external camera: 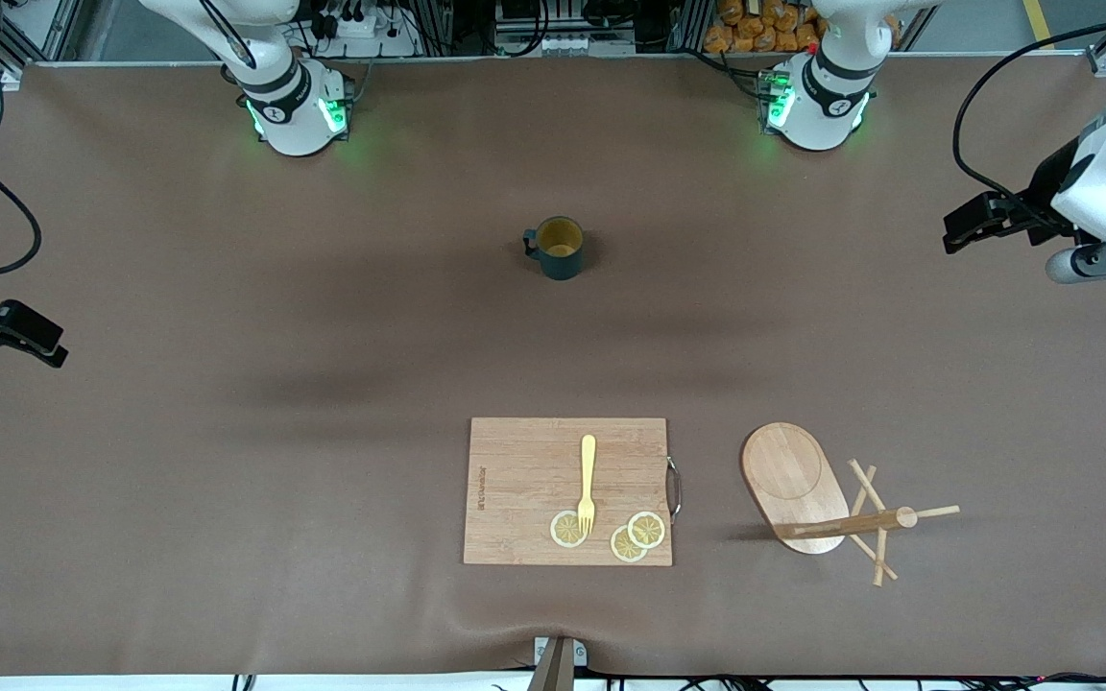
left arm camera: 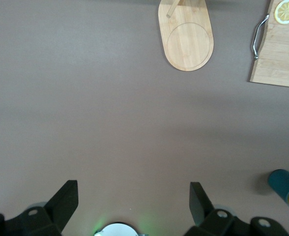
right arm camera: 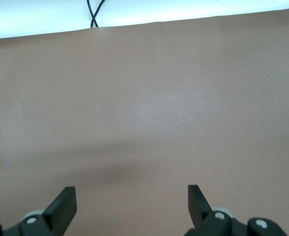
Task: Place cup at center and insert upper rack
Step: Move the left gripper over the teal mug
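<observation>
While both pincers, left pincer and right pincer, hang wide and empty, the cup and upper rack sit untouched; every step remains.

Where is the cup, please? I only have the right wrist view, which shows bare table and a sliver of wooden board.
Observer: The cup stands upright, farther from the front camera than the cutting board, nearer the arms' bases.
Operator: Thanks. And the rack?
Observer: The upper rack is beside that board, toward the left arm's end of the table, its oval base flat down.
Operator: Is the left arm busy?
Observer: No, the left gripper waits open and empty over bare table.
</observation>
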